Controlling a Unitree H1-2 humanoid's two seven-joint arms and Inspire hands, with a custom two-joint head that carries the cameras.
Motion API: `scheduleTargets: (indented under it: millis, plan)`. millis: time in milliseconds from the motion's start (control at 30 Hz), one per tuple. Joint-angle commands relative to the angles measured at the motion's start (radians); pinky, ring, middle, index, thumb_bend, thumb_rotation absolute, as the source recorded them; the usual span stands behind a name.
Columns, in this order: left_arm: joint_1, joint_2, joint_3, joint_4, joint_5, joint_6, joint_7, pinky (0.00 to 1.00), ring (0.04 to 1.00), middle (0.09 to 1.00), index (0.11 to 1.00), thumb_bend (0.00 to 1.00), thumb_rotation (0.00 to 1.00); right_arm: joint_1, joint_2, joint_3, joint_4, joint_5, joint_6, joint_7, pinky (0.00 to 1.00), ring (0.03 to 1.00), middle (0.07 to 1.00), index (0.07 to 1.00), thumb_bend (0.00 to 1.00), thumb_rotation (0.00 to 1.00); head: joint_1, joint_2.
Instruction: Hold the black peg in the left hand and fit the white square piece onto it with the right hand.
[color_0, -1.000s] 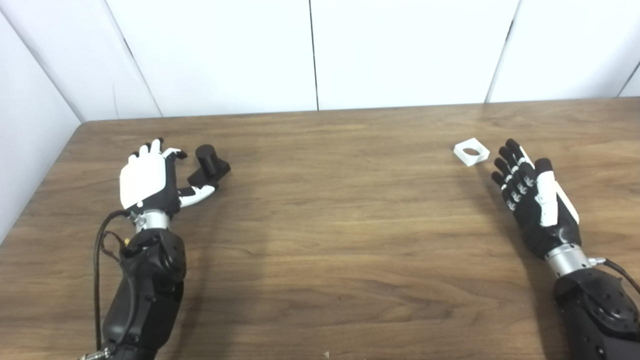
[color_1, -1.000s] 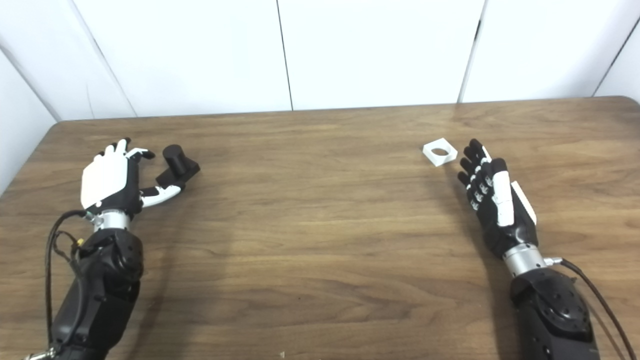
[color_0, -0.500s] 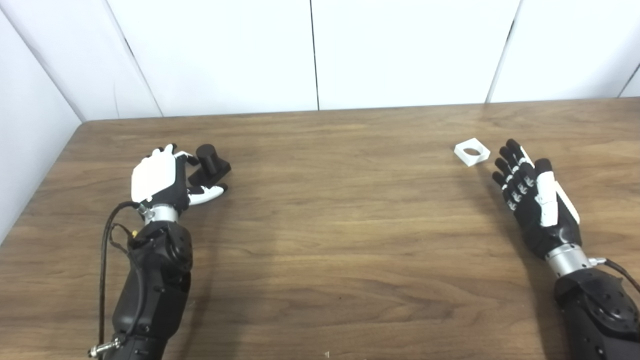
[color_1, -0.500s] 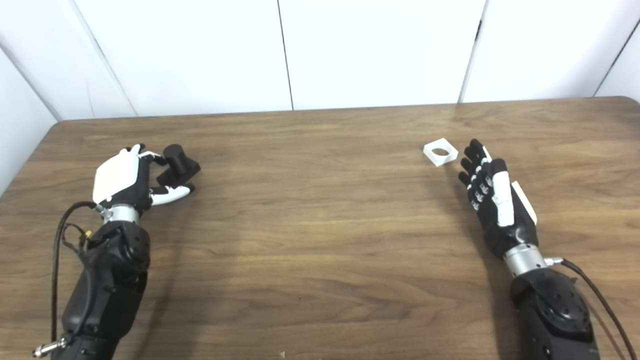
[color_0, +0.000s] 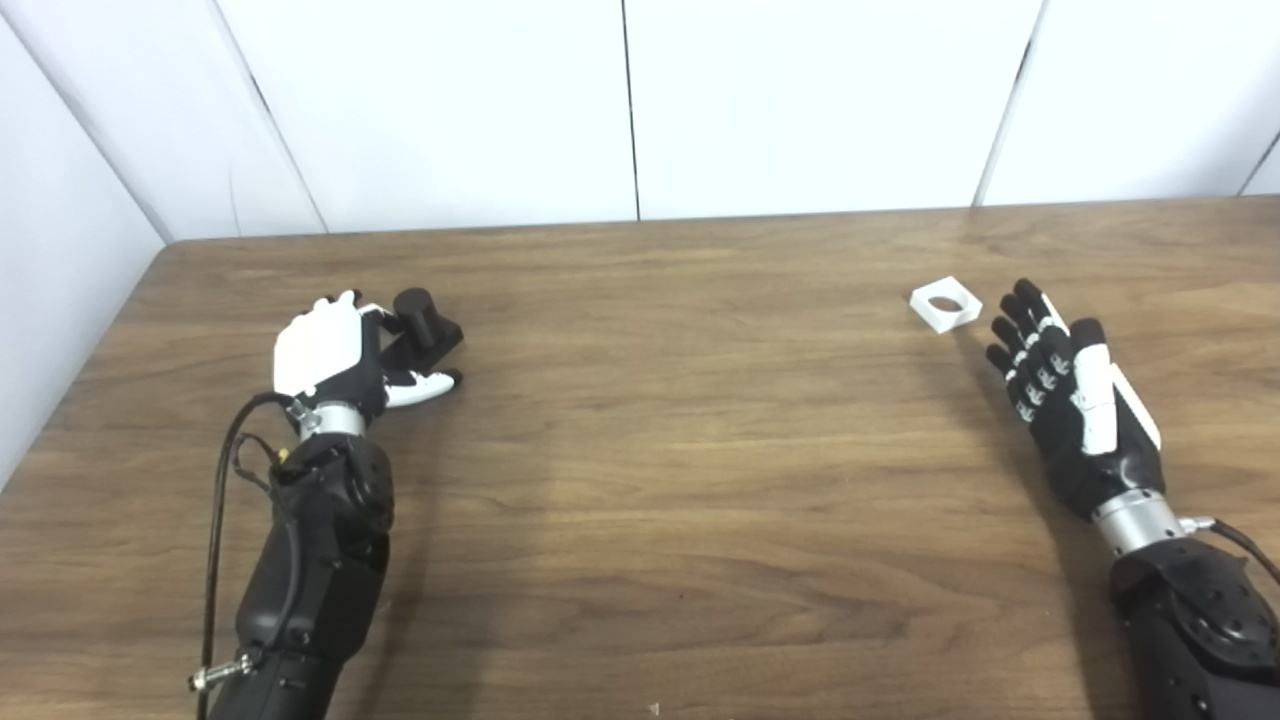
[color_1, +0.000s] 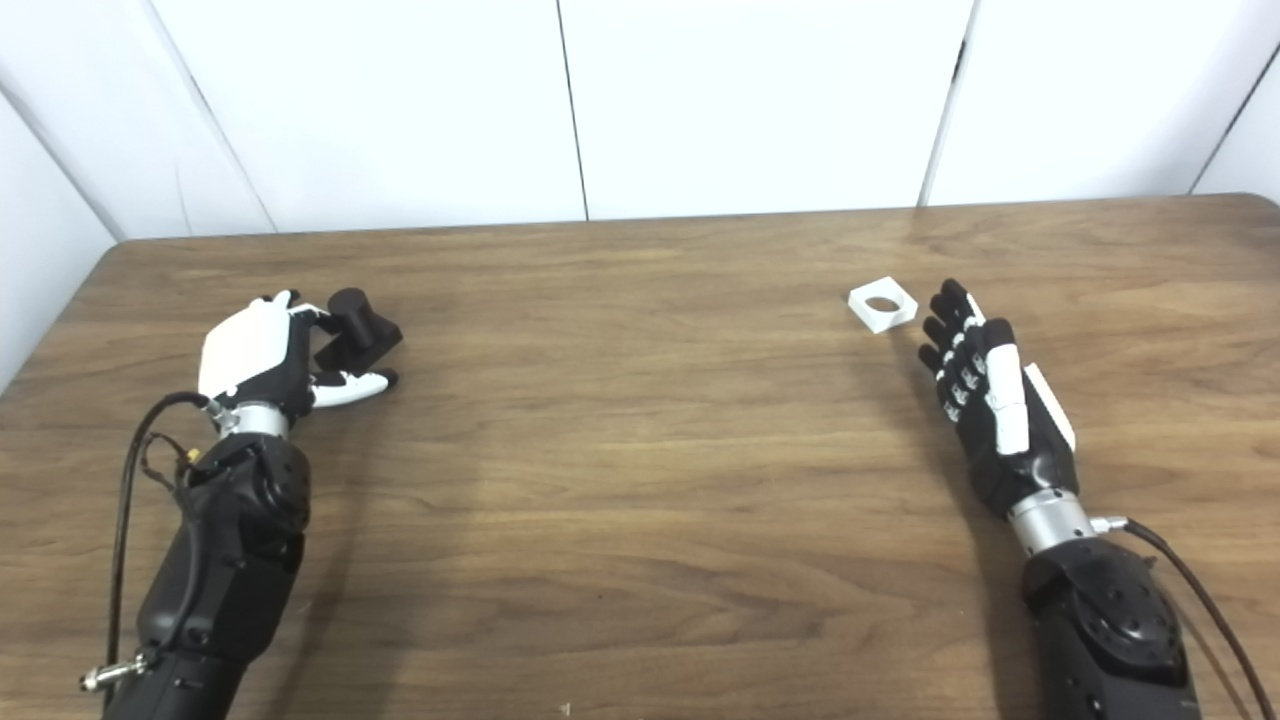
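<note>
on the brown wooden table (color_1: 640, 420), the left hand (color_1: 262, 362) sits against the black peg on its square black base (color_1: 358, 330), fingers curled at its far side and thumb under its near edge. the right hand (color_1: 985, 400) lies with fingers spread, just beside the flat white square piece with a round hole (color_1: 882, 303), not touching it.

A brown wood-grain table (color_0: 640, 450) carries a black peg (color_0: 424, 325) on its square base, far left of a flat white square piece (color_0: 944, 303) with a round hole.
</note>
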Motion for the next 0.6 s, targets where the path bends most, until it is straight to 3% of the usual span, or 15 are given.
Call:
scheduleTargets:
  millis: [0, 567]
  plan:
    - [-0.057, 0.024, 0.0, -0.001, 0.019, 0.002, 0.041, 1.0, 1.0, 0.967, 0.724, 0.79, 0.43, 0.019, 0.004, -0.001, 0.011, -0.005, -0.032, -0.006, 1.0, 1.0, 1.0, 1.0, 0.62, 1.0, 0.001, 0.001]
    - [-0.084, 0.026, -0.004, 0.074, 0.048, 0.003, 0.02, 1.0, 1.0, 0.967, 0.747, 0.77, 0.43, 0.021, -0.002, -0.001, 0.01, -0.013, -0.029, -0.01, 1.0, 1.0, 1.0, 1.0, 0.62, 1.0, -0.001, -0.002]
